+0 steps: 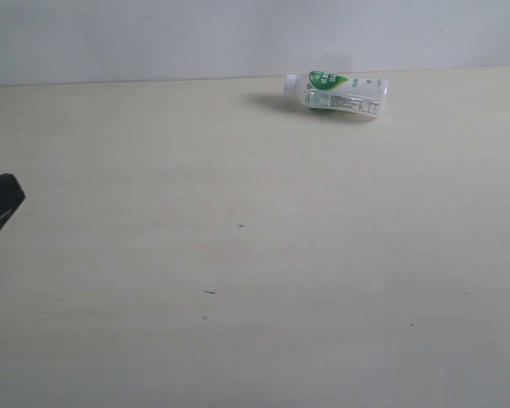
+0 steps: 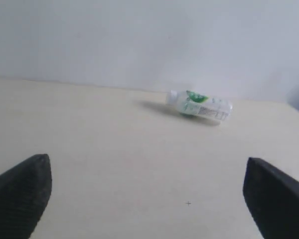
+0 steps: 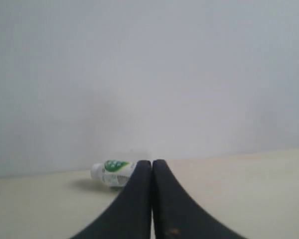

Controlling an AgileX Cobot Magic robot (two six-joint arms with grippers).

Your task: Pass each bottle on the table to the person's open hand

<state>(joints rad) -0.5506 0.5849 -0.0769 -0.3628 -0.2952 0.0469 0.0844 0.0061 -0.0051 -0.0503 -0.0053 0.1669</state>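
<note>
Left gripper [image 2: 147,162] fingers [image 2: 20,191] stand spread wide over the table [image 1: 255,323], released, with nothing between them. Right gripper [image 3: 152,164] fingers [image 3: 132,199] are pressed flat together, clenched on nothing. In the exterior view, a dark tip of the left arm [image 1: 0,204] enters at the 9 o'clock edge. One bottle [image 1: 336,93], white with a green label, lies on its side at 1 o'clock, near the far table edge and the pale wall [image 1: 153,34], cap pointing toward 9 o'clock. Bottle and both grippers are well apart.
</note>
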